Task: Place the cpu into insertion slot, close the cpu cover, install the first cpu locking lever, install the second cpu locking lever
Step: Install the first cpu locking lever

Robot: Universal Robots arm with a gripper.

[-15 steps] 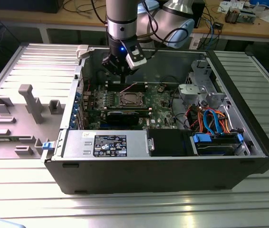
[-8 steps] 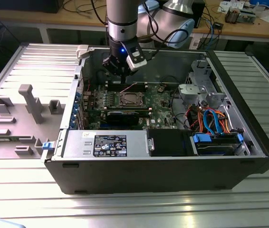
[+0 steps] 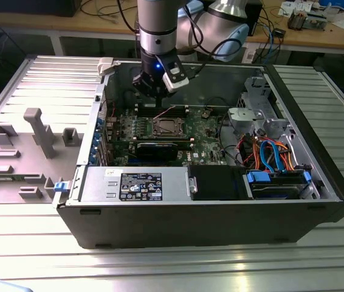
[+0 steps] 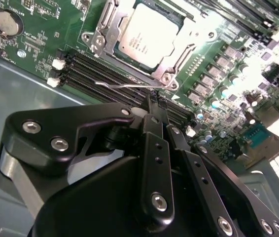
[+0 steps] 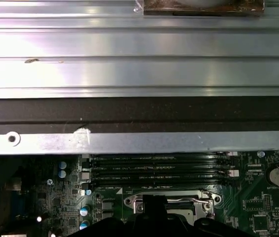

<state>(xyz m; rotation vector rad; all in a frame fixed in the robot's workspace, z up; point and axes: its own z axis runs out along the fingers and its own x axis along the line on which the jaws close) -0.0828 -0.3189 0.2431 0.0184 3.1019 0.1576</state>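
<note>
The cpu (image 4: 149, 37), a dull silver square, lies in the insertion slot (image 3: 166, 126) on the green motherboard. The cpu cover (image 4: 186, 47), a silvery frame, lies flat around it. A thin wire locking lever (image 4: 124, 85) runs along the socket's side that faces the memory slots, and its free end sticks out. My gripper (image 4: 152, 101) is shut, with its narrow black fingertips pressed together just beside this lever; whether they touch it I cannot tell. In the exterior view the gripper (image 3: 150, 96) hangs inside the open computer case, just behind the socket.
Black memory slots (image 4: 110, 74) lie between the gripper and the socket. The case's metal wall (image 5: 129, 143) stands close behind. A power supply (image 3: 135, 185) and a drive cage with orange and blue cables (image 3: 275, 158) fill the case's front and the exterior view's right. A grey fixture (image 3: 38, 131) stands outside on the left.
</note>
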